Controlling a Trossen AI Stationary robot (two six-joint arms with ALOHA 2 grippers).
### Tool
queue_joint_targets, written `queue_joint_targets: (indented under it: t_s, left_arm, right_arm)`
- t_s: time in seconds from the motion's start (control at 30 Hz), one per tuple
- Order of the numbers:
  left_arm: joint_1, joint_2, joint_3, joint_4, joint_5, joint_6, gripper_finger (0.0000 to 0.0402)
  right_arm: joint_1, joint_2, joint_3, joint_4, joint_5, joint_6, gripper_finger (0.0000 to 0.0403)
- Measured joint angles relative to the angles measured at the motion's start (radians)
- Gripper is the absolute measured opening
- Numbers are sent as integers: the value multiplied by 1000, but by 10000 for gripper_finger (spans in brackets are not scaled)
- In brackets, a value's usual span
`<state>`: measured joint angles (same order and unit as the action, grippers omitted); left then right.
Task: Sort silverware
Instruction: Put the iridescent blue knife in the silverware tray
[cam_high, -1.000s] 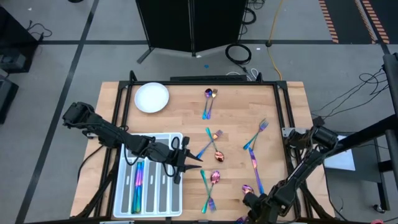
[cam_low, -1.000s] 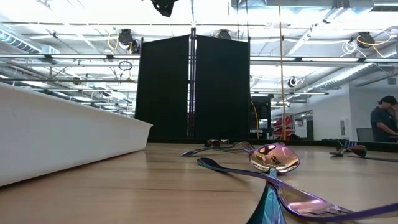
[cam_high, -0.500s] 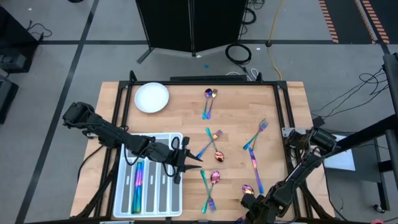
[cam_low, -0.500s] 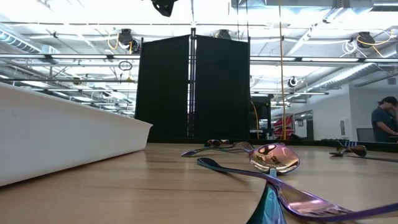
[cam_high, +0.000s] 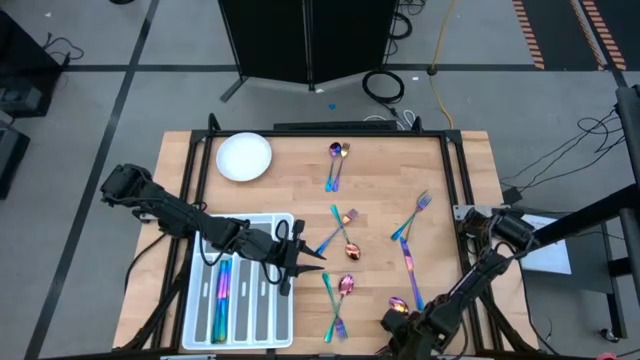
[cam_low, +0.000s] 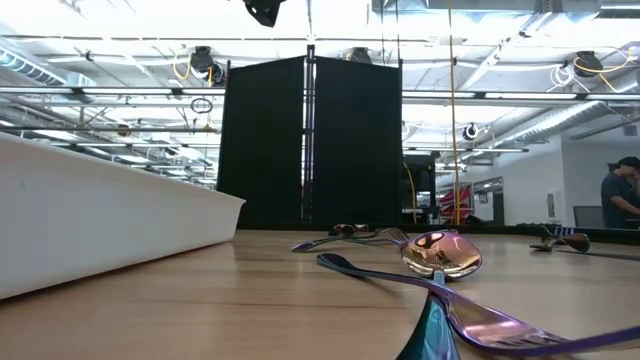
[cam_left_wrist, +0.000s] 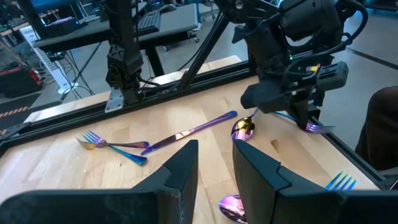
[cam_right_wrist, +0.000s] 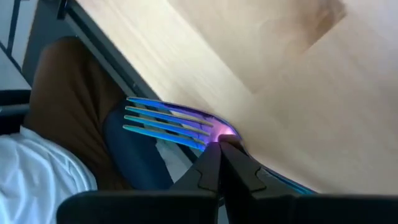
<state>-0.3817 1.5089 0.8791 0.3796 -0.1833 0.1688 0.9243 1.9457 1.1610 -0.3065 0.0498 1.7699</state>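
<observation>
An iridescent fork (cam_right_wrist: 180, 126) lies under the pressed-together, empty fingers of the right gripper (cam_right_wrist: 221, 149), tines jutting past the near edge of the bench (cam_high: 300, 200) — the right arm works at the near right corner. A few pieces of silverware already lie in the compartment tray (cam_high: 285, 225) at the near left corner, its slots showing blue and purple handles (cam_high: 222, 290), though exactly how many cannot be told. The left gripper (cam_high: 308, 262) hangs just beside the tray's right wall, its fingers (cam_left_wrist: 183, 168) part-spread and holding nothing.

Most of the sorting, by the look of it, is still ahead. Scattered over the bench are a spoon-and-fork pair (cam_high: 335, 160) near the far edge, a crossed cluster (cam_high: 340, 235) at mid-bench, two forks (cam_high: 412, 215) toward the right edge with a knife (cam_high: 410, 265) below them, and another spoon and fork (cam_high: 338, 300) near the front edge. A white plate (cam_high: 244, 157) rests bare at the far left corner.
</observation>
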Motion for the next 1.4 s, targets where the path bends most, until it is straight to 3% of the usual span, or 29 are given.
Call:
queue_joint_targets:
  t_s: [0.4,0.63,0.77,0.87,1.03,1.3,1.4]
  left_arm:
    - [0,0,0,0,0,0,102]
    - [0,0,0,0,0,0,102]
    - [0,0,0,0,0,0,102]
    - [0,0,0,0,0,0,102]
    - [0,0,0,4,0,0,102]
    - [0,0,0,8,0,1,102]
    - [0,0,0,4,0,2,102]
  right_arm:
    - [-20,-39,-3,-137,33,-9,0]
    - [-20,-171,-4,-220,120,-52,0]
    - [-20,-268,-3,-397,203,-23,0]
    - [-27,-321,-3,-635,236,33,0]
    - [-86,-375,-41,-802,149,25,10]
    - [-254,-399,-271,-580,-59,-23,109]
    - [-281,-399,-324,-530,-82,-7,140]
